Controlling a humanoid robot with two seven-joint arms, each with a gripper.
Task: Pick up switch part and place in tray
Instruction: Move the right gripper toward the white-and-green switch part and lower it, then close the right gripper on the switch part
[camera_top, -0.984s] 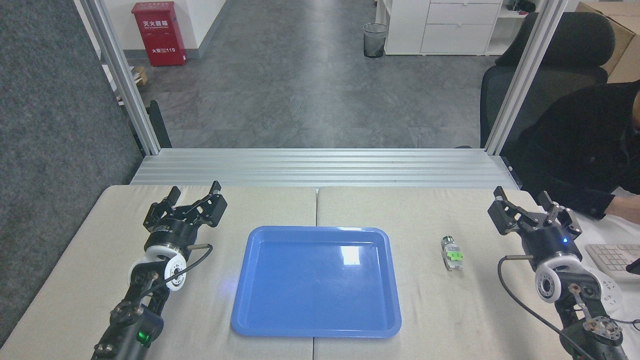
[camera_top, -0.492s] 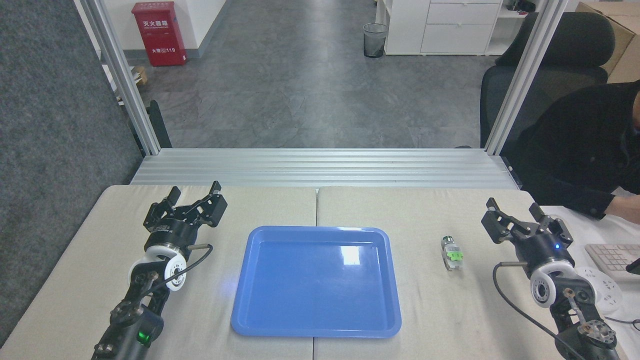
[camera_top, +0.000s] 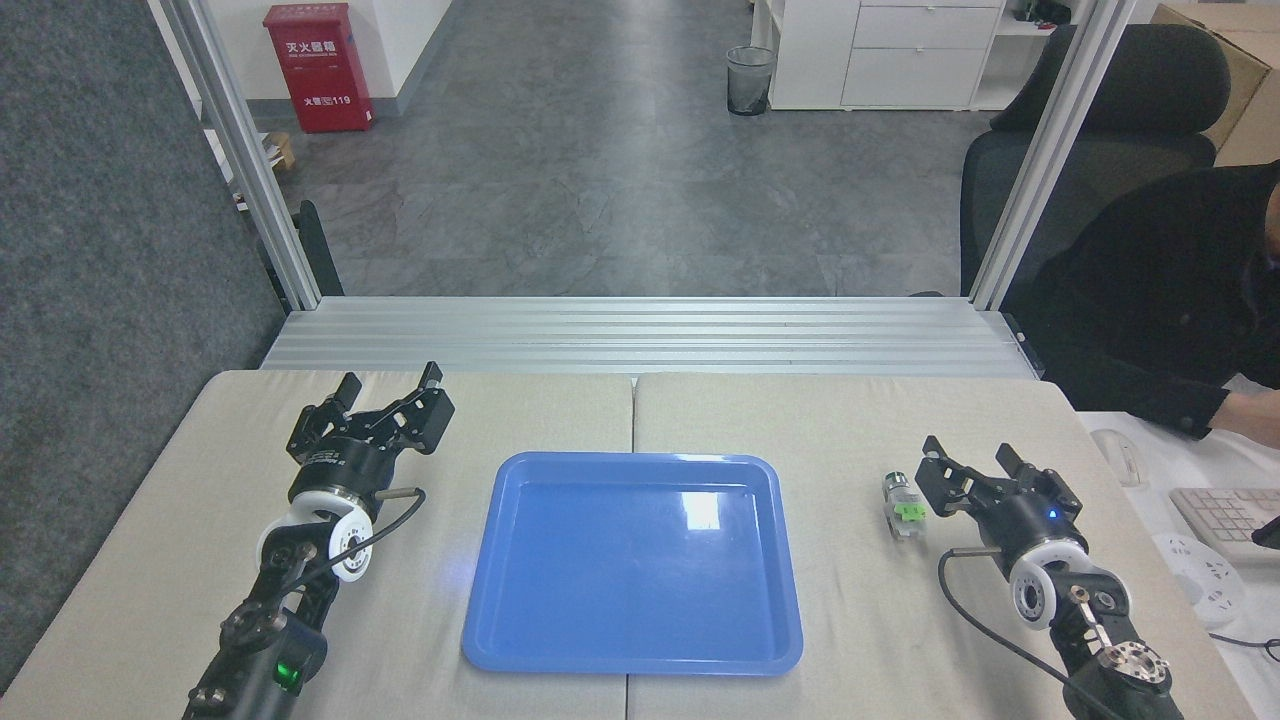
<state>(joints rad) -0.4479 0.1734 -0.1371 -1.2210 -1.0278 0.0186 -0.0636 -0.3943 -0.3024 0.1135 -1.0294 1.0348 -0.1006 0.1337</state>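
Switch part (camera_top: 903, 506) lies on the desk (camera_top: 830, 420) just right of the empty blue tray (camera_top: 632, 565), its dark round end pointing away. Right tool (camera_top: 968, 468), fingers spread, sits just beside it. Left tool (camera_top: 388, 385), also spread, rests left of the tray. Red cabinet (camera_top: 317, 66) behind reads "119".

Glossy blue tray (camera_top: 632, 565) with white glare patch. Switch part (camera_top: 903, 505): white/grey body, bright green middle block, dark metal-ringed end. Desk (camera_top: 800, 420) plain beige cloth. Left tool (camera_top: 385, 400) and right tool (camera_top: 968, 472) black, white wrist rings; right shows blue light. Red cabinet (camera_top: 318, 67), white lettering.
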